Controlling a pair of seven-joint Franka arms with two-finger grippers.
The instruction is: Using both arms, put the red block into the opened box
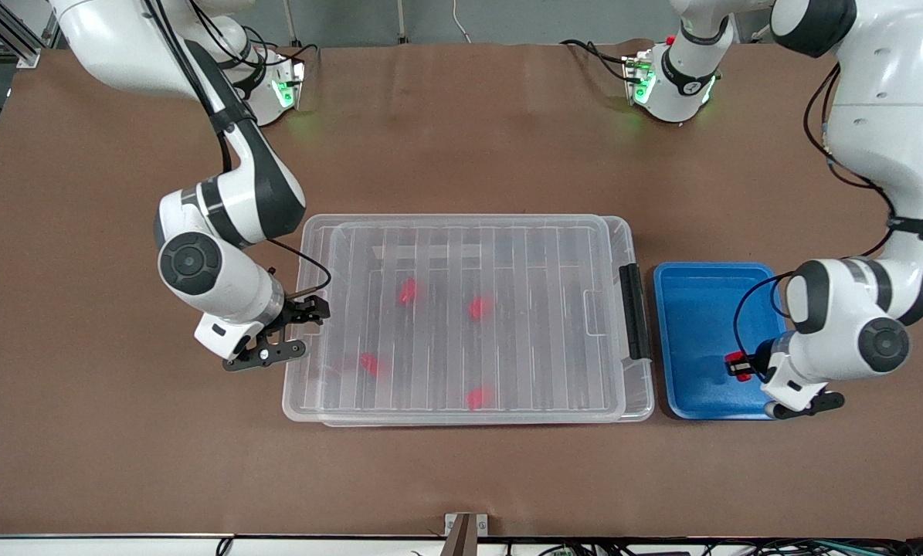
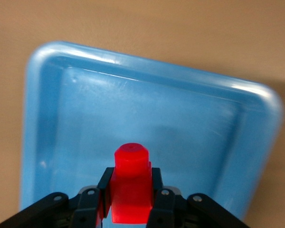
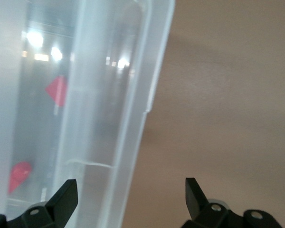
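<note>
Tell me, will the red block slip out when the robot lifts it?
Probably not: the left gripper is shut on the red block, squeezing its flat sides. It looks stiff and light. Its smooth plastic might slide a bit.

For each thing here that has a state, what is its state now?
Box: lid on, four red blocks inside.
Lid: resting on box.
Red block: gripped in left tool, over blue tray.
Blue tray: empty.
Left tool: shut on red block.
Right tool: open, at box's end edge.
</note>
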